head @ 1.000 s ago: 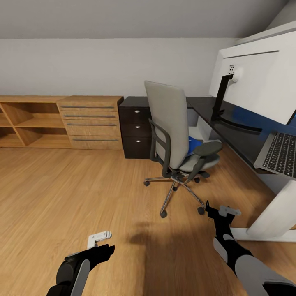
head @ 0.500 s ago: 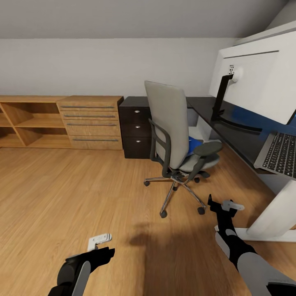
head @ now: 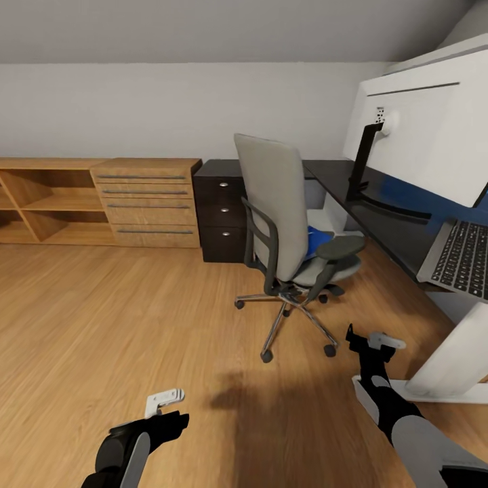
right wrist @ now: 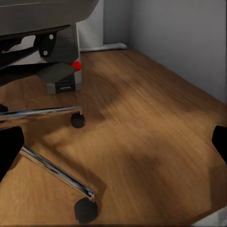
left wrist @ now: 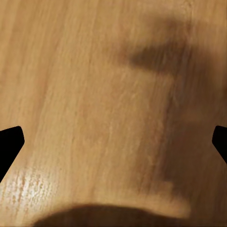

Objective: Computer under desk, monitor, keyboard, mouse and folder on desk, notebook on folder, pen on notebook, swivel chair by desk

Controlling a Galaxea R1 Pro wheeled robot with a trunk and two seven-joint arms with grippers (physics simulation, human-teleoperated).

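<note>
The grey swivel chair [head: 274,210] stands on the wood floor with its back to me, beside the black-topped desk [head: 379,220]. The blue folder [head: 314,241] lies on its seat, partly hidden by the backrest. On the desk stand the monitor [head: 423,129], white back toward me, and the keyboard [head: 462,259]. A grey boxy computer [right wrist: 61,81] with a red button sits behind the chair's chrome base [right wrist: 52,165]. My left gripper [head: 165,400] [left wrist: 113,142] hangs open over bare floor. My right gripper [head: 374,340] [right wrist: 113,146] is open and empty, low beside the chair's castors.
A black drawer unit [head: 220,210] with silver knobs stands against the back wall, with low light-wood shelf units [head: 102,200] to its left. The desk's white leg [head: 451,362] is close to my right arm. Open wood floor [head: 102,325] stretches to the left.
The whole picture has shifted slightly left, so the camera has moved. My right gripper has drifted a little to the right. Both grippers remain open.
</note>
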